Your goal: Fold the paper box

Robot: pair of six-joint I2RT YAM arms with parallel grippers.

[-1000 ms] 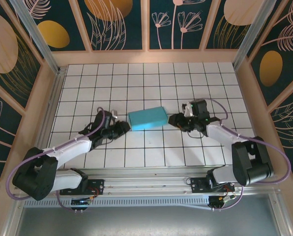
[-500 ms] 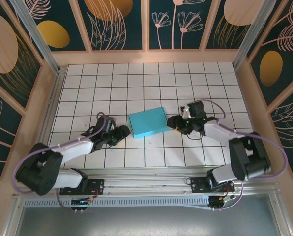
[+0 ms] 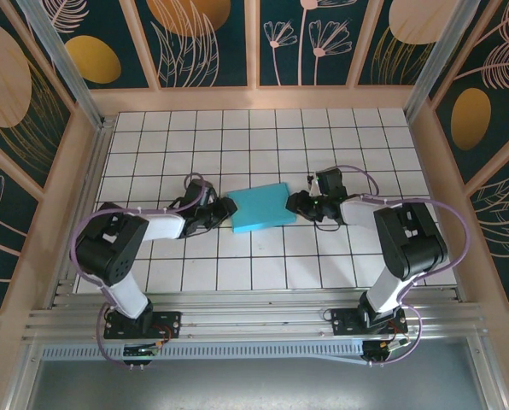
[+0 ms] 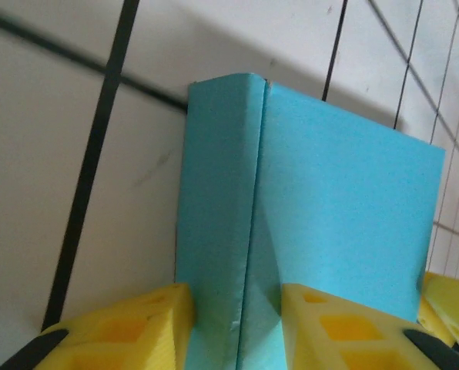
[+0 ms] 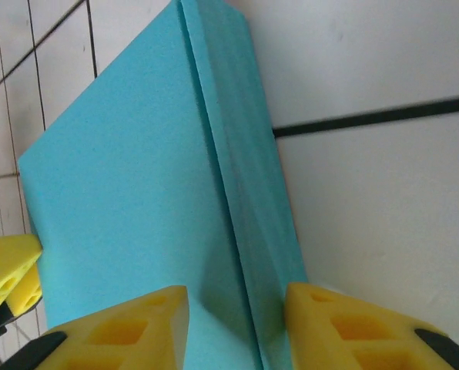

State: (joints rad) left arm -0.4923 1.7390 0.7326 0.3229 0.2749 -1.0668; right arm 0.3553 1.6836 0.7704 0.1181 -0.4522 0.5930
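The paper box (image 3: 261, 207) lies folded as a flat turquoise rectangle on the white tiled table, tilted slightly, between my two grippers. My left gripper (image 3: 227, 207) is at the box's left end. In the left wrist view its yellow fingers (image 4: 122, 331) close on the box (image 4: 345, 193) across the creased edge. My right gripper (image 3: 297, 205) is at the right end. In the right wrist view its fingers (image 5: 345, 331) likewise pinch the box (image 5: 122, 169) over its long crease. Each wrist view shows the other gripper's yellow tips beyond the far end.
The tiled table (image 3: 254, 137) stretches open behind the box. Wooden walls with patterned panels (image 3: 58, 196) surround it on three sides. A metal rail (image 3: 254, 307) with the arm bases runs along the near edge.
Both grippers have moved inward from beside the box to its two ends, opened wider midway, then closed on it. The box has shifted slightly and turned a little.
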